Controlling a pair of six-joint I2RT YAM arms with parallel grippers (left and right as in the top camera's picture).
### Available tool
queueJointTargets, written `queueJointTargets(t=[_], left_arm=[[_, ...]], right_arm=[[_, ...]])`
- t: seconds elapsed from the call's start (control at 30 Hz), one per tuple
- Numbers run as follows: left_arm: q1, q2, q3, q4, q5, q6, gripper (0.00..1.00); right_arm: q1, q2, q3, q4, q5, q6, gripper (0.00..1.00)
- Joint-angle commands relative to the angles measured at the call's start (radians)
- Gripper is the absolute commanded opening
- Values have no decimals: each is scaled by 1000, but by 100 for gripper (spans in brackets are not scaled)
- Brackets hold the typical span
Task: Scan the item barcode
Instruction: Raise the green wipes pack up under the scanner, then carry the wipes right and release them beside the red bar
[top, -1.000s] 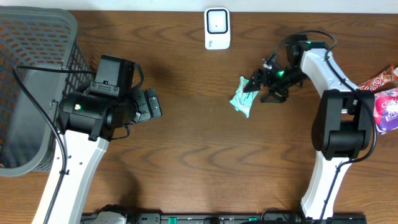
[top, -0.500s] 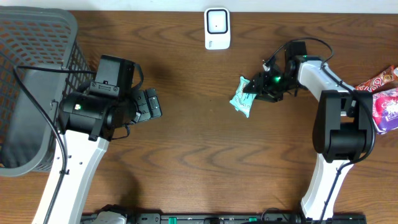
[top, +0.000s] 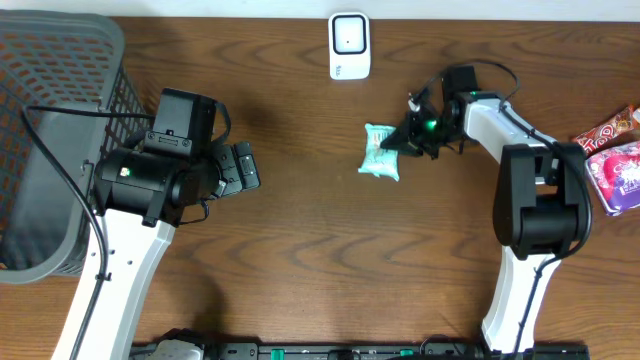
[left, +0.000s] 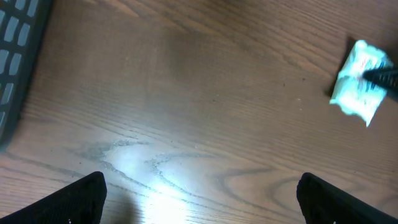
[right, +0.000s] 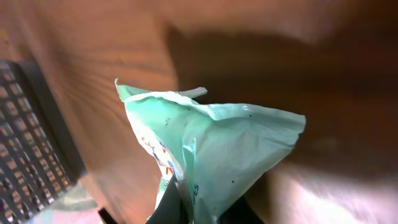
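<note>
the table (top: 320, 250) is dark brown wood with long wavy grain, and it shines where the light hits it. toward the far side, right of the middle, is the pale green packet (top: 381, 152). it is a small pillow-shaped pouch of thin crinkly film with a flat crimped seam at the end. the right gripper (top: 408, 140) has its two black fingers clenched on the packet's right edge. in the right wrist view the film (right: 211, 149) fans up out of the pinch in soft folds, mint green with a few small printed marks, and one corner curls over. i can't tell whether the packet's far end rests on the wood or hangs just clear of it.

the white scanner (top: 349, 45) is near the packet, at the far edge. it is a smooth plastic block with rounded corners and a square window on its face.

the left gripper (top: 243, 167) is well apart from all this, to the left, with its blocky matte black fingers (left: 81, 196) spread wide and nothing between them. only bare grain and a glare patch lie under it.

a grey plastic basket (top: 40, 60) with an open lattice wall fills the far left corner. at the right edge lie two glossy snack wrappers (top: 615, 160), one red and one pink-purple.
</note>
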Motion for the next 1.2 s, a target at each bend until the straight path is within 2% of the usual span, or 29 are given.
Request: queueJointTargets(t=[0.0,0.07,0.2,0.27,0.37,0.6,0.77,0.8,0.83,0.97,1.17], left_arm=[[2,0,5,-3,-13,-5,97],[2,0,5,-3,-13,-5,98],[2,0,5,-3,-13,-5,98],[2,0,5,-3,-13,-5,98],[2,0,5,-3,-13,-5,98],[2,0,5,-3,-13,-5,98],[2,0,5,-3,-13,-5,98],[2,0,5,-3,-13,-5,98],[2,0,5,-3,-13,-5,98],[2,0,5,-3,-13,-5,98],[2,0,5,-3,-13,-5,98]], right_arm=[[19,5,129,43,-34,111,1],[48,5,220,179,-29,192,1],[80,5,263,382,77,322,1],[100,5,263,492,235,410,1],[134,6,263,562,448,571,1],[219,8,263,745,750,566,2],[224,9,263,741,795,420,1],[213,5,264,733,800,303,2],[204,-1,264,697,797,268,2],[166,-29,264,569,837,243,1],[32,-115,264,327,968,243,1]])
